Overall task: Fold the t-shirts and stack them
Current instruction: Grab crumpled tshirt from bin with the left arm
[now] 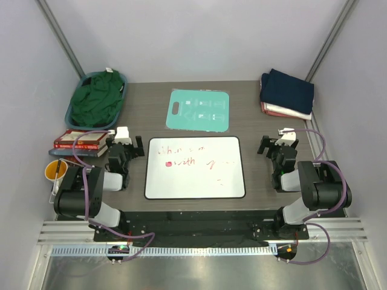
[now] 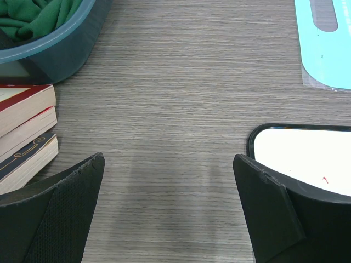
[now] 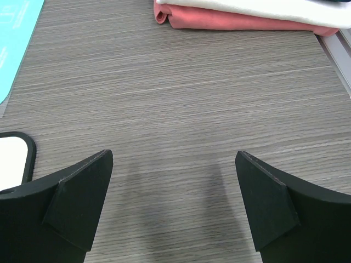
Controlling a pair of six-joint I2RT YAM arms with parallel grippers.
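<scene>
A crumpled dark green t-shirt (image 1: 95, 98) fills a teal basket (image 1: 120, 81) at the back left; it also shows in the left wrist view (image 2: 38, 16). A folded navy shirt (image 1: 288, 90) tops a stack at the back right, over a white one (image 1: 292, 112) and a reddish one (image 1: 266, 108). The right wrist view shows the reddish shirt (image 3: 230, 21) under the white one (image 3: 263, 6). No floral shirt is in view. My left gripper (image 1: 124, 138) (image 2: 167, 164) is open and empty over bare table. My right gripper (image 1: 282, 136) (image 3: 174, 159) is open and empty, short of the stack.
A whiteboard with red writing (image 1: 195, 167) lies in the middle, a teal plastic board (image 1: 200, 110) behind it. Books (image 1: 77, 142) (image 2: 24, 137) and an orange cup (image 1: 55, 170) stand at the left. A metal rail (image 1: 315, 142) runs along the right edge.
</scene>
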